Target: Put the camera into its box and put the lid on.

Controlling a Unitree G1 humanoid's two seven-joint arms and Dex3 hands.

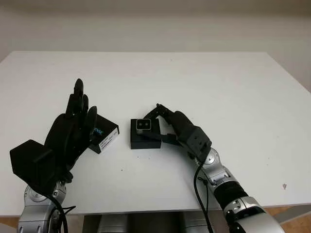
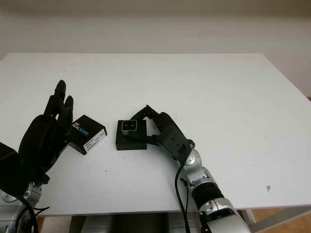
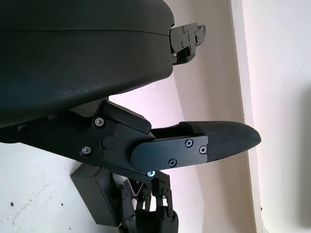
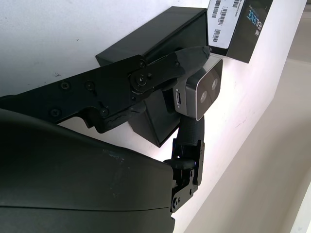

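Observation:
A small silver camera (image 1: 144, 125) with two lenses facing up is pinched between the fingers and thumb of my right hand (image 1: 158, 125), at the far side of the black box (image 1: 145, 141). I cannot tell whether the camera touches the box. In the right wrist view the camera (image 4: 204, 94) sits between a finger above and the thumb below, with the box (image 4: 156, 35) behind it. The black lid (image 1: 105, 136) with a white label lies on the table just left of the box. My left hand (image 1: 81, 108) is open and raised beside the lid, touching nothing.
The white table (image 1: 194, 82) stretches wide behind and to the right of the box. Its front edge (image 1: 146, 206) runs close below both arms. A small dark speck (image 1: 285, 186) marks the table's front right.

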